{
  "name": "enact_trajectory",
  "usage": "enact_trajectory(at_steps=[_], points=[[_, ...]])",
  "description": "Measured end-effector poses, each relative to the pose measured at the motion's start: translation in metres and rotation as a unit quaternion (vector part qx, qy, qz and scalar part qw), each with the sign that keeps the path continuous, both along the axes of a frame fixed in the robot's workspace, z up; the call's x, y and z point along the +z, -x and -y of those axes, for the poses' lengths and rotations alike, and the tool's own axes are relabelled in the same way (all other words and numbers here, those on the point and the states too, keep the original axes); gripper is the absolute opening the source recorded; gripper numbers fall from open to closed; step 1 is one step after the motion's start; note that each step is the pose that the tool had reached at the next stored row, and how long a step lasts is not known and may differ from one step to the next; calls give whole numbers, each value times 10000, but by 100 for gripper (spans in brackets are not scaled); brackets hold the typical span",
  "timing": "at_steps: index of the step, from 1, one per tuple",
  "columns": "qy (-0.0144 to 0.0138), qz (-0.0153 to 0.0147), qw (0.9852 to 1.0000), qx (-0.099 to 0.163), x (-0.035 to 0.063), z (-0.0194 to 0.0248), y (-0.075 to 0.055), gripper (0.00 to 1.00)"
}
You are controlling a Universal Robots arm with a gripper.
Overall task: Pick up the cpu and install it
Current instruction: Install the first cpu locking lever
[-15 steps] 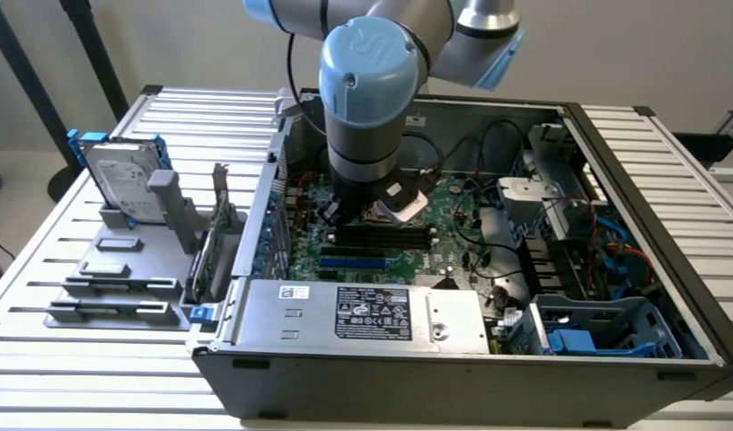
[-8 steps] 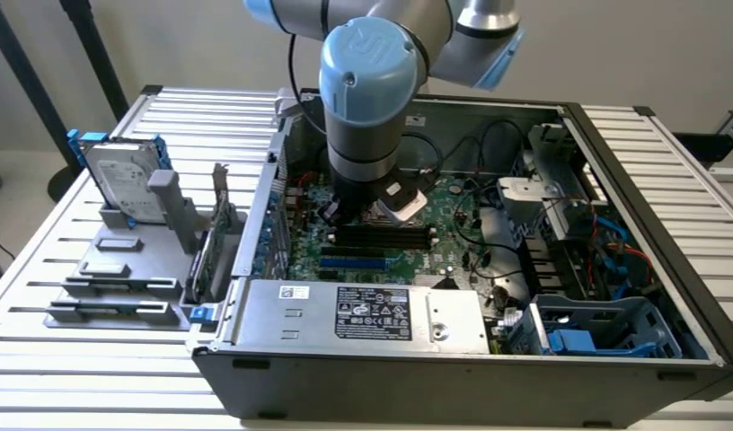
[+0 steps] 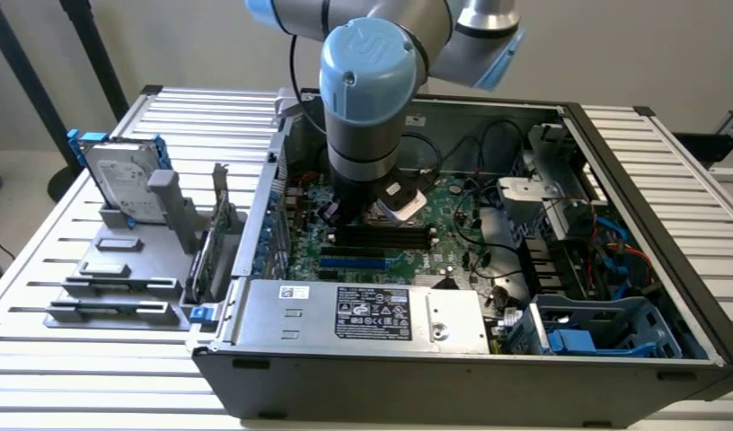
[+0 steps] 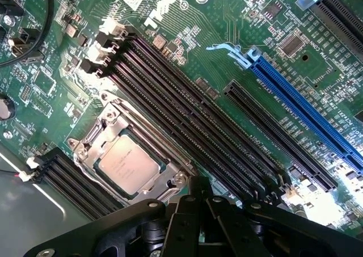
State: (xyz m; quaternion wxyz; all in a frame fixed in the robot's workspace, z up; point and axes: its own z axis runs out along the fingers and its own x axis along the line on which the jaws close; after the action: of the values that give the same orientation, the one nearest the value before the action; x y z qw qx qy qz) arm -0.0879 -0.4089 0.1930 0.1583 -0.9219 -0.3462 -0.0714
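Note:
The cpu [image 4: 126,165], a small square chip with a silver-grey top, lies flat inside the metal socket frame [image 4: 93,133] on the green motherboard [image 4: 227,53]. My gripper [image 4: 198,184] hovers just beside the socket with its black fingers pressed together and nothing between them. In the exterior view the arm reaches down into the open computer case [image 3: 654,233], and the gripper [image 3: 364,212] hangs low over the motherboard next to the pale socket area [image 3: 405,206].
Black memory slots [image 4: 187,115] run right beside the socket, and a blue expansion slot [image 4: 306,109] lies further off. The power supply [image 3: 366,312] and black cables [image 3: 487,224] crowd the case. Outside it stand a hard drive in a blue bracket [image 3: 121,175] and a grey fixture [image 3: 115,287].

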Motion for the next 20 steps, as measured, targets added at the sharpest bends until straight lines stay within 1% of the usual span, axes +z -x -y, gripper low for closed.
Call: enact_trajectory(at_steps=[2, 4, 5, 7, 8, 9, 12, 14, 15, 18, 20], points=[[7, 0, 10000, -1, -2, -4, 1, 11], [29, 0, 10000, -1, -6, -10, 1, 11], [47, 0, 10000, 0, -7, -12, 2, 11], [94, 0, 10000, -1, -8, -17, 2, 11], [112, 0, 9999, 0, -9, -18, 2, 11], [119, 0, 9999, 0, -9, -18, 2, 11], [125, -1, 9999, 0, -5, -19, 2, 11], [124, -3, 9999, -1, 16, -19, 2, 11], [119, -2, 9999, -1, 39, -21, 2, 11], [124, -4, 9999, -1, 130, -27, 2, 11], [123, -4, 9999, 0, 163, -52, 2, 11]])
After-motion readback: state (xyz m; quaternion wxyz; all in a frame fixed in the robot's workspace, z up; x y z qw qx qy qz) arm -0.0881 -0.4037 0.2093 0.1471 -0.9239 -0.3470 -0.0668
